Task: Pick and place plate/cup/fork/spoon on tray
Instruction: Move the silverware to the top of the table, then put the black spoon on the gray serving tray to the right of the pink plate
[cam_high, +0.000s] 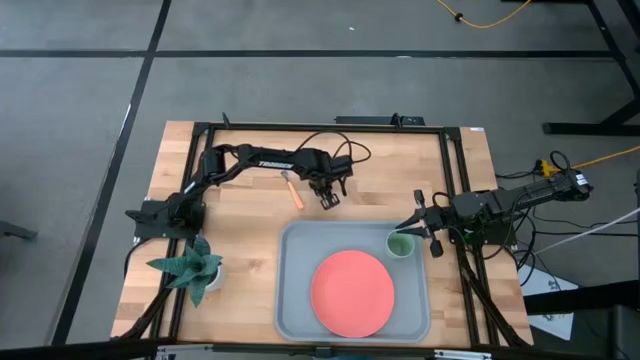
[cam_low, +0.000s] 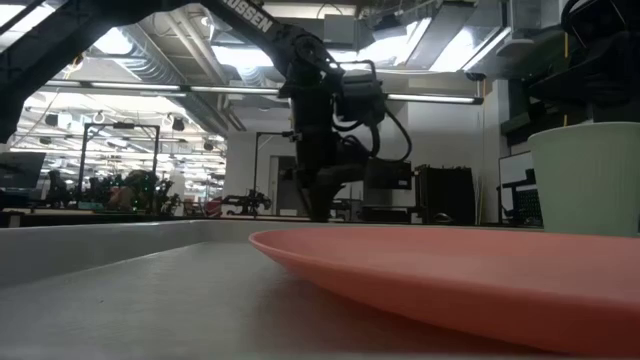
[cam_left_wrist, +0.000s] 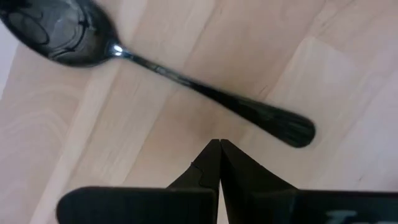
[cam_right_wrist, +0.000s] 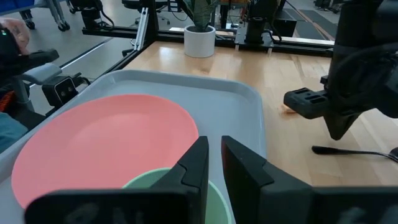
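Note:
The dark spoon (cam_left_wrist: 186, 81) lies flat on the wooden table, just beyond the tray's far rim. My left gripper (cam_left_wrist: 219, 144) is shut and hovers right over the spoon's handle end; in the high view (cam_high: 328, 200) it hides the spoon. The orange-handled fork (cam_high: 293, 190) lies on the table to its left. The pink-red plate (cam_high: 350, 293) lies flat in the grey-blue tray (cam_high: 295, 300). The light-green cup (cam_high: 400, 243) stands upright in the tray's far right corner. My right gripper (cam_right_wrist: 214, 155) is above the cup, its fingers nearly together. My right gripper hovers clear of the cup's rim (cam_right_wrist: 214, 198). The fingers slant down from the table's right. The cup stands upright (cam_low: 590, 180); the plate hides its bottom in the low view.
A potted plant (cam_high: 190, 265) stands on the table's near left, beside the tray. A black frame (cam_high: 455, 170) runs along the table's right and far sides. There is bare wood left of the fork and bare tray floor (cam_high: 300, 255) left of the plate.

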